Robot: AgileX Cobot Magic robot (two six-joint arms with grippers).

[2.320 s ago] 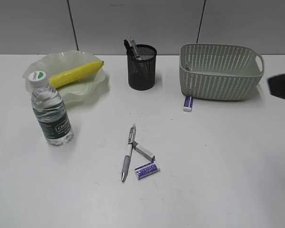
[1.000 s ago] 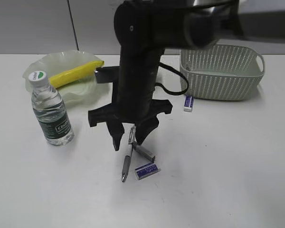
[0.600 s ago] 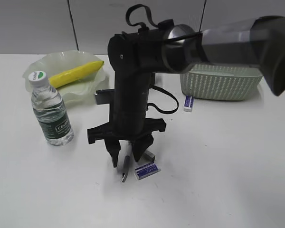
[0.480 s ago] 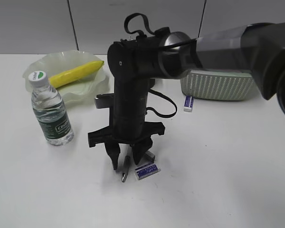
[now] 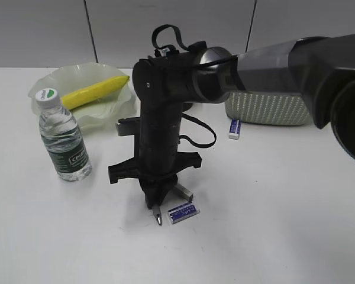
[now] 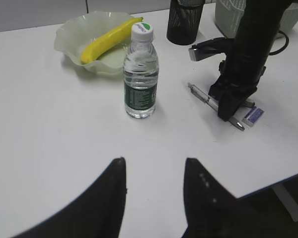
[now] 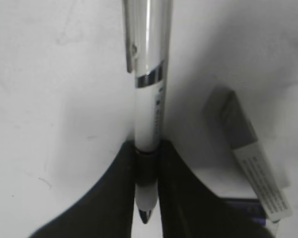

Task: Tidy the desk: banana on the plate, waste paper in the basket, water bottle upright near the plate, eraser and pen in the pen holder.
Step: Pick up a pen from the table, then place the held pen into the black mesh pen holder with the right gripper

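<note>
Right hand [image 5: 156,204] is down on the pen [image 7: 148,99] — fingers pinched onto the barrel low, near the tip end. Pen lies flat on the table [image 5: 272,225], long axis running from the tip toward the pen holder [image 6: 185,22] at the back; the hand straddles it crosswise. Next move likely a lift, then carry back to the holder, well apart from here.

Right arm is on it; left hand [image 6: 154,196] hangs back over the near table, fingers spread, holding nothing.

Right wrist view shows both fingers touching the barrel — exterior view hides this behind the hand. An eraser [image 7: 256,173] lies just beside the grip. Left wrist view shows the pen's full length sticking out either side.
</note>
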